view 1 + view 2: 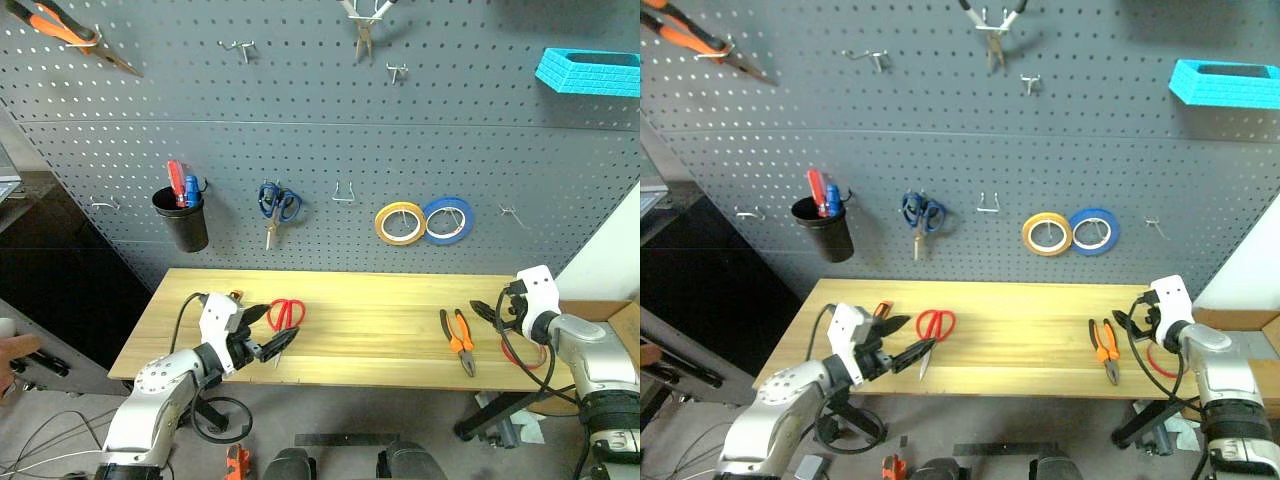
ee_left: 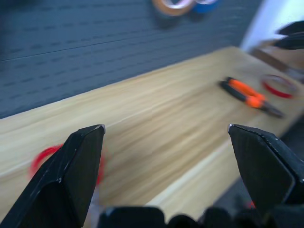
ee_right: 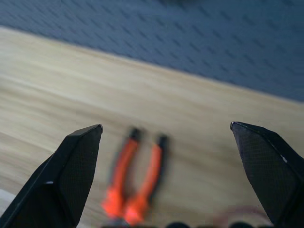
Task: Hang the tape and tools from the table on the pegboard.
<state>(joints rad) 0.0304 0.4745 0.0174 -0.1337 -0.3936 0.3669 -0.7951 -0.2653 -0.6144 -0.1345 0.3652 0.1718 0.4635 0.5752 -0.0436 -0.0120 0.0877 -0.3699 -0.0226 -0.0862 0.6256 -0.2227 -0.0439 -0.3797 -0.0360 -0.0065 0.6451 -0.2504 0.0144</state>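
Your left end effector hangs spread just before the red-handled scissors; your right end effector, also spread and empty, hovers beside orange-handled pliers on the light wooden surface; beyond, the dark grey pegboard.

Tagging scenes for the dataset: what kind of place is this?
Most likely a workshop or tool bench. A dark grey pegboard with hooks holds blue-handled scissors, yellow and blue tape rolls and a cup of screwdrivers. Below it, a wooden table carries orange-handled pliers and red-handled scissors.
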